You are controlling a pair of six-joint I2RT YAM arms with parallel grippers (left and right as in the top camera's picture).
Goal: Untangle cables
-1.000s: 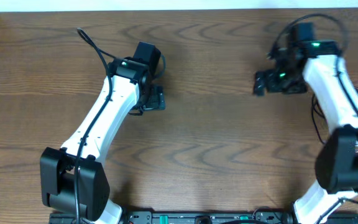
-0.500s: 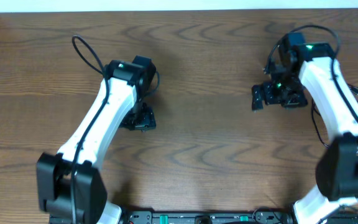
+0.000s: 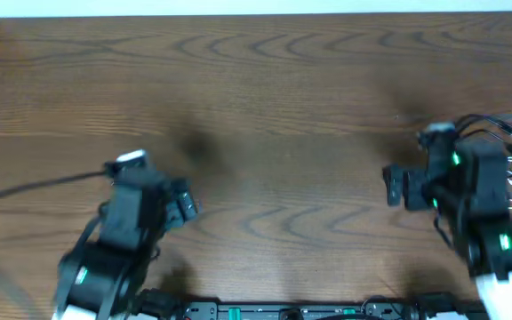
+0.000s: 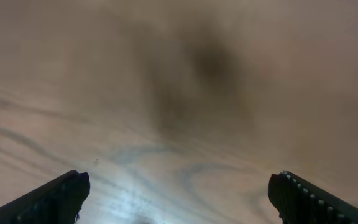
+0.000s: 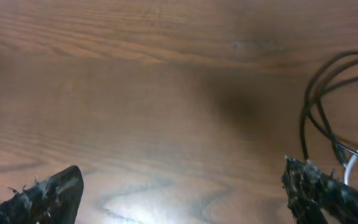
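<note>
Grainy brown wooden table [image 3: 283, 89]; thin looped black-and-white cables [image 5: 304, 124].

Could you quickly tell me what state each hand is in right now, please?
Left hand: open, holding nothing.
Right hand: open, holding nothing; the cables lie off to one side, outside its grasp.

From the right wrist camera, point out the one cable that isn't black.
The white cable, low at the picture's right edge. It is the only pale cord; the black cables loop above and beside it.
</note>
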